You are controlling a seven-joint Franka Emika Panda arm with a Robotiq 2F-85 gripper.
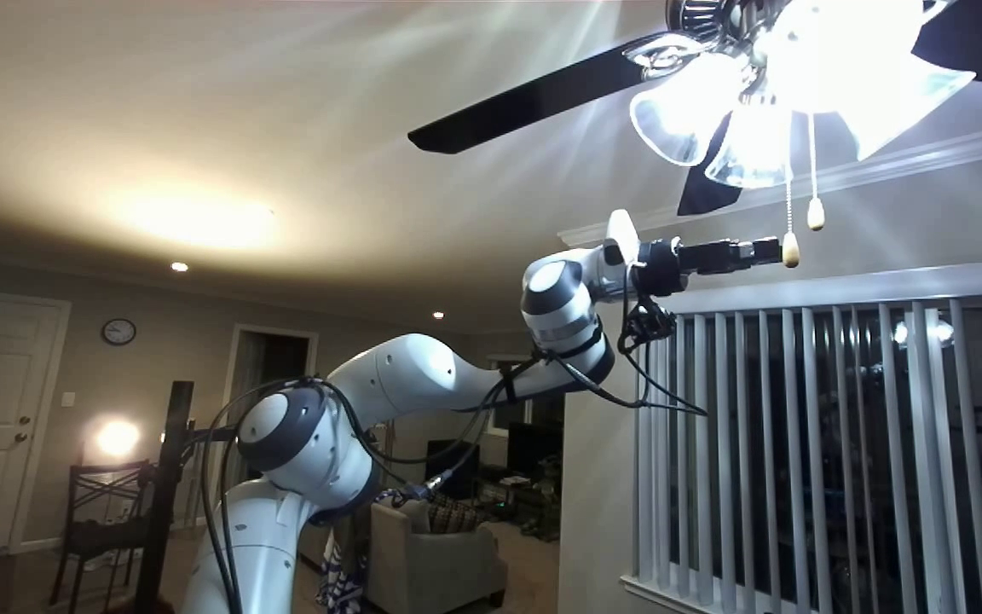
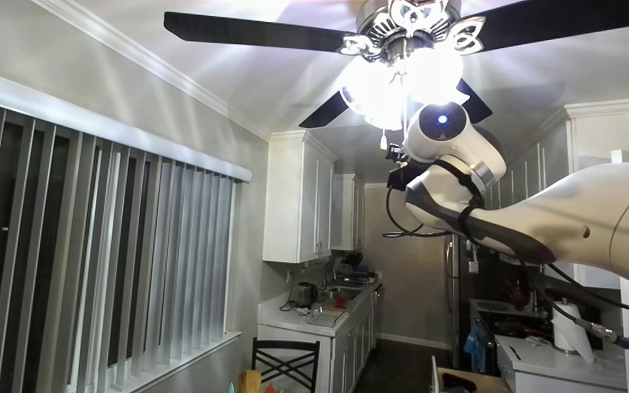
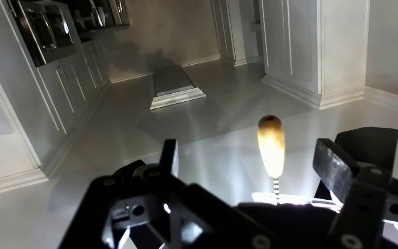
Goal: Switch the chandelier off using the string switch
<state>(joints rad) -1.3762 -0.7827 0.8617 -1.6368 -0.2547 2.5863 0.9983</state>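
Observation:
The ceiling-fan chandelier (image 1: 757,147) is lit brightly in both exterior views; it also shows here (image 2: 375,94). Two pull strings with wooden knobs hang from it. The lower knob (image 1: 790,251) is at my gripper's tips in an exterior view; the higher knob (image 1: 815,214) hangs beside it, apart from the gripper. In the wrist view, which stands upside down, a knob (image 3: 271,147) on a beaded chain (image 3: 276,187) is between my spread fingers, touching neither. My gripper (image 1: 777,250) is open; its fingers show in the wrist view (image 3: 249,157). In an exterior view, one knob (image 2: 384,143) shows and the gripper is mostly hidden.
Dark fan blades (image 1: 534,101) spread above the arm; more show here (image 2: 257,34). Window blinds (image 1: 806,460) stand below and behind the gripper. White kitchen cabinets (image 2: 298,196) are farther back. Cables (image 1: 619,392) hang loosely from the wrist.

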